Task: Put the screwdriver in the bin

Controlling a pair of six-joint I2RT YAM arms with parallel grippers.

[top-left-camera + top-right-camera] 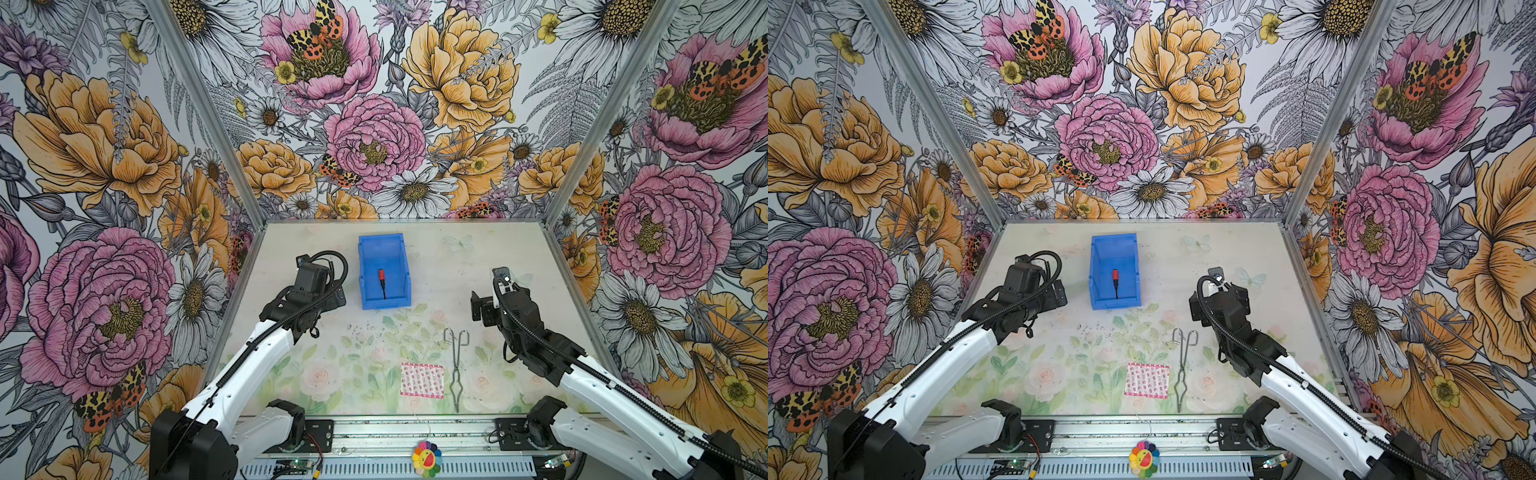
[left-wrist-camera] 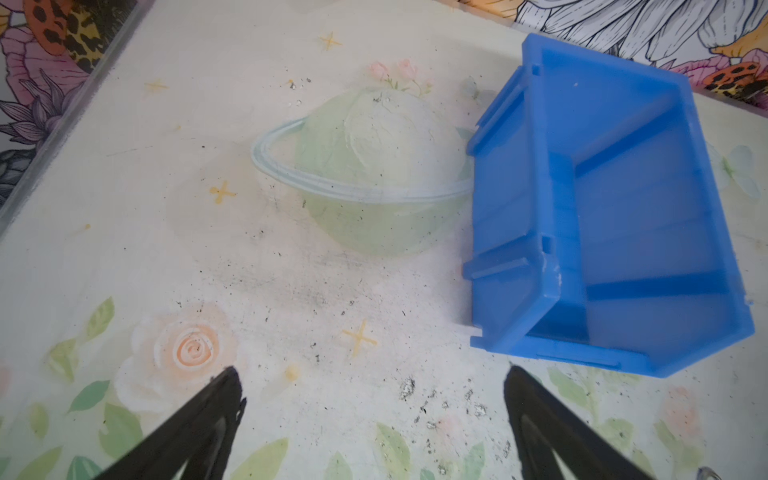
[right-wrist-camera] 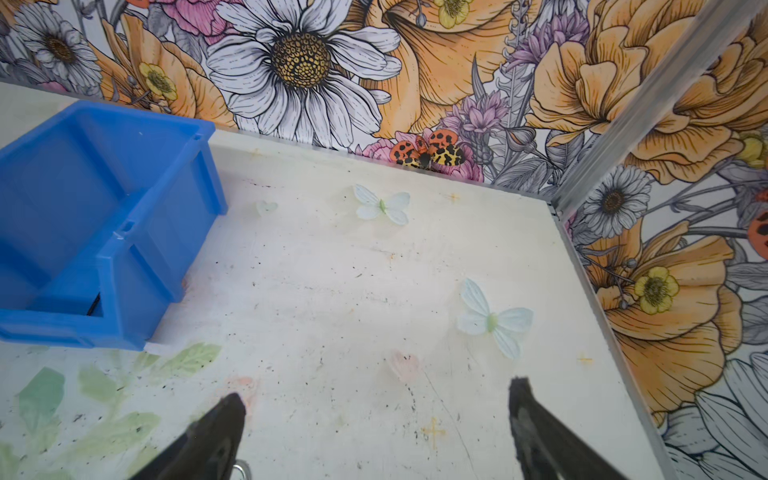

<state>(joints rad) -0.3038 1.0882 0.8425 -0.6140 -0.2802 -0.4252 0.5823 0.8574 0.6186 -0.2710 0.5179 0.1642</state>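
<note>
The screwdriver (image 1: 381, 282) (image 1: 1115, 282), with a red handle and a thin dark shaft, lies on the floor of the blue bin (image 1: 365, 266) (image 1: 1096, 270) at the back middle of the table. In the left wrist view my left gripper (image 2: 374, 386) is open and empty above the bare table, with the bin (image 2: 519, 208) just beside it. My right gripper (image 3: 376, 399) is also open and empty, well to the right of the bin (image 3: 158, 249). Only the shaft tip of the screwdriver (image 3: 94, 304) shows in that view.
Silver metal tongs (image 1: 456, 365) (image 1: 1183, 365) lie on the table near the front right. A pink patterned packet (image 1: 422, 380) (image 1: 1147, 380) lies just left of them. Flowered walls enclose the table on three sides.
</note>
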